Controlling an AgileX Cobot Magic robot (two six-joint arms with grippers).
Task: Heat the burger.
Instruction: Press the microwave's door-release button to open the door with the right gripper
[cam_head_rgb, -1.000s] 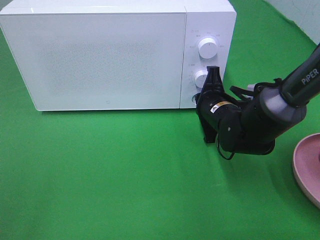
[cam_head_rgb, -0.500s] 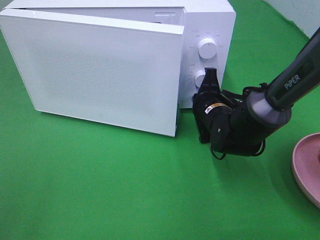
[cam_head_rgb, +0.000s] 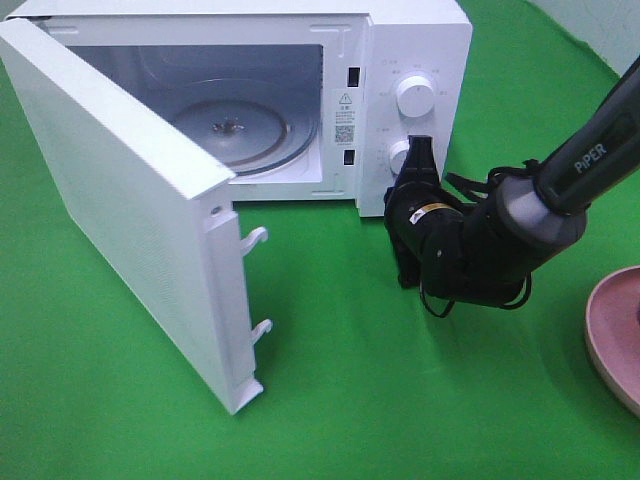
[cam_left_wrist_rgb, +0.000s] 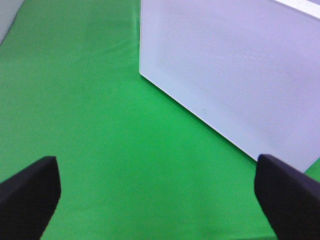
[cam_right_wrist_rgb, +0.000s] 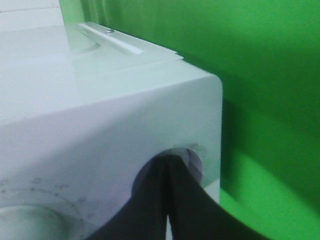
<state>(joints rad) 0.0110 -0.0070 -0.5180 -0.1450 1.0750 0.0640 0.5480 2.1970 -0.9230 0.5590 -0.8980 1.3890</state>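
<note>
Green tabletop (cam_head_rgb: 400, 400): my right end effector (cam_head_rgb: 419, 148), arm (cam_head_rgb: 590, 160) lettered PiPER, is clamped shut at the microwave button (cam_right_wrist_rgb: 193, 159); left end effector (cam_left_wrist_rgb: 159, 195) spread wide, empty.

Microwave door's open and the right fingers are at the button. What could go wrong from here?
1. The right gripper, fingers shut, sits beside the lower knob; a sideways retreat might turn it.
2. The open door juts far over the cloth, facing the open left gripper; that arm could knock it.
3. The pink plate is cut off at the view's edge, so its load is unseen.
</note>
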